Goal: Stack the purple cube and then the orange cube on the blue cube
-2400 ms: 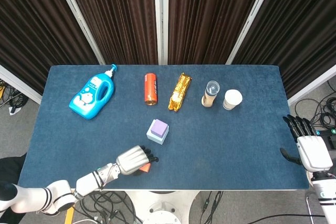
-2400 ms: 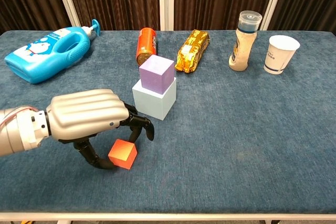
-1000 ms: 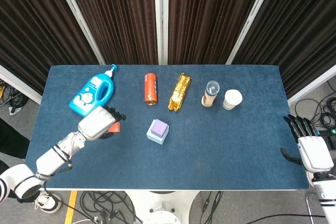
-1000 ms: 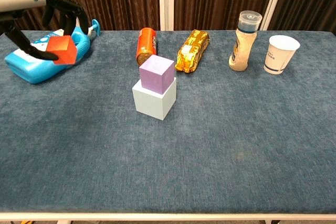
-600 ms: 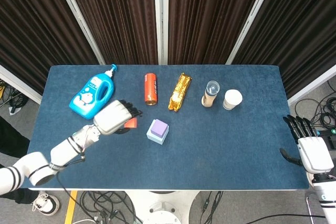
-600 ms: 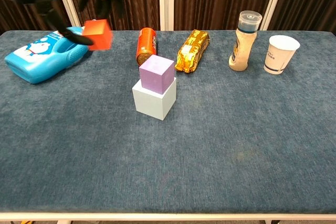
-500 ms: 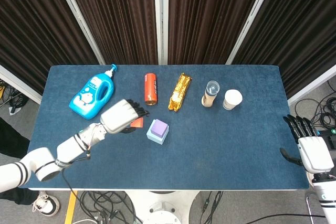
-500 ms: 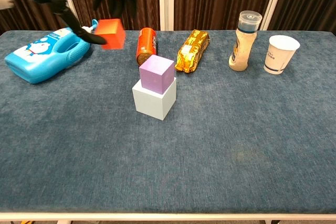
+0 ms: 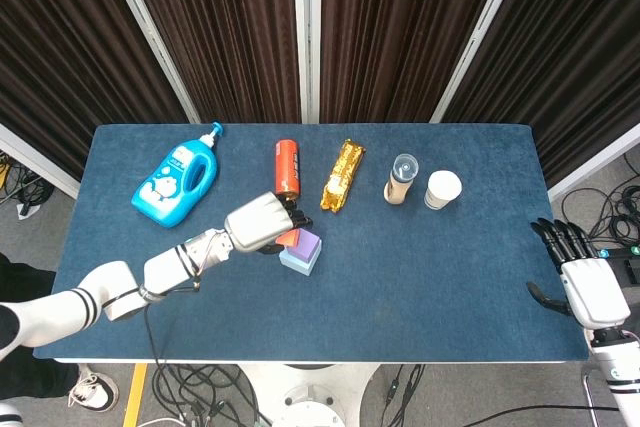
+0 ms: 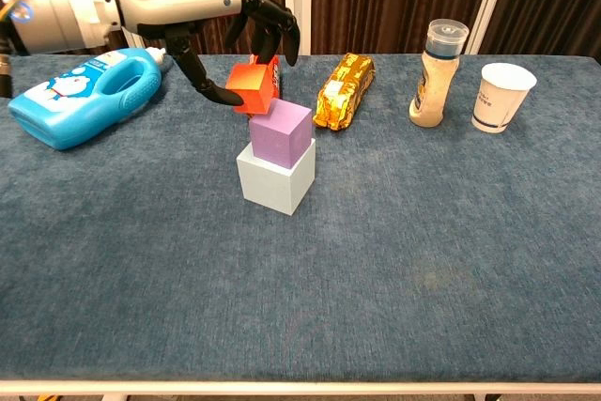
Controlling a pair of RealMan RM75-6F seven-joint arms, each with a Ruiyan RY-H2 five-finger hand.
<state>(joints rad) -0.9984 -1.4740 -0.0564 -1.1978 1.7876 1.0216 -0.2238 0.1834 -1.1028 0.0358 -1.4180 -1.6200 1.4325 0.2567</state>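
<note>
The left hand pinches the orange cube in the air, just above and a bit behind the purple cube, which sits on the blue cube. The cube looks small, light and hard, best held by its sides. An orange can lies close behind the hand. The right hand rests far off, fingers apart, holding nothing.

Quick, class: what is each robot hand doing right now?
Left hand: holding the orange cube.
Right hand: open, holding nothing.
</note>
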